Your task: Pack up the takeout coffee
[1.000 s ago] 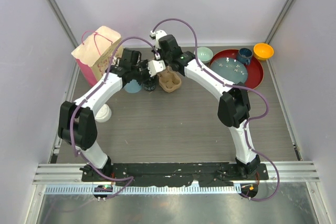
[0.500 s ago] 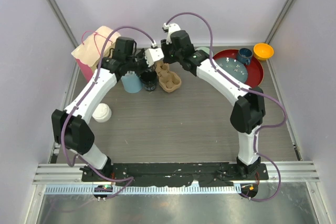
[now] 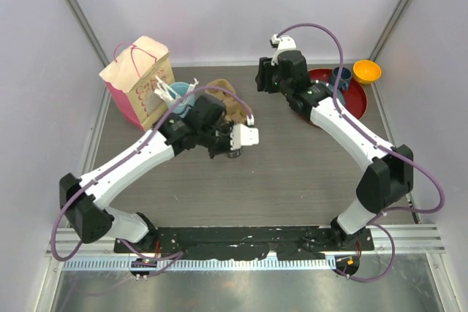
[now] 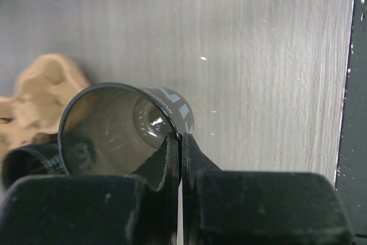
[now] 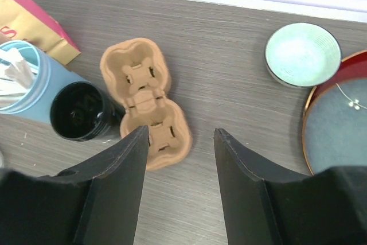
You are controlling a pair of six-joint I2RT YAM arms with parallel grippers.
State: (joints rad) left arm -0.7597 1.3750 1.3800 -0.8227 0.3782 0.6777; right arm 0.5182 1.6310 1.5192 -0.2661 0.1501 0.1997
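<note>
My left gripper (image 4: pixel 180 139) is shut on the rim of a see-through grey cup (image 4: pixel 114 124), open-topped, with one finger inside the wall and one outside. In the top view this gripper (image 3: pixel 229 148) hangs over the table's middle. An open black cup (image 5: pixel 80 110) stands beside the tan two-hole carrier (image 5: pixel 146 101), which lies flat with both holes vacant. My right gripper (image 5: pixel 182 131) is open with nothing between its fingers, raised above the table just right of the carrier. From above it (image 3: pixel 264 78) sits near the back wall.
A light-blue cup of white utensils (image 5: pixel 23 81) touches the black cup. A pink and tan paper bag (image 3: pixel 135 82) stands at the back left. A pale green bowl (image 5: pixel 302 54), a red tray (image 3: pixel 357 104), a dark-blue mug (image 3: pixel 341 76) and an orange bowl (image 3: pixel 366 71) crowd the back right.
My left arm swung from the back by the bag out to the table's middle, carrying the see-through grey cup. My right gripper opened and drew back to the right, away from the carrier.
</note>
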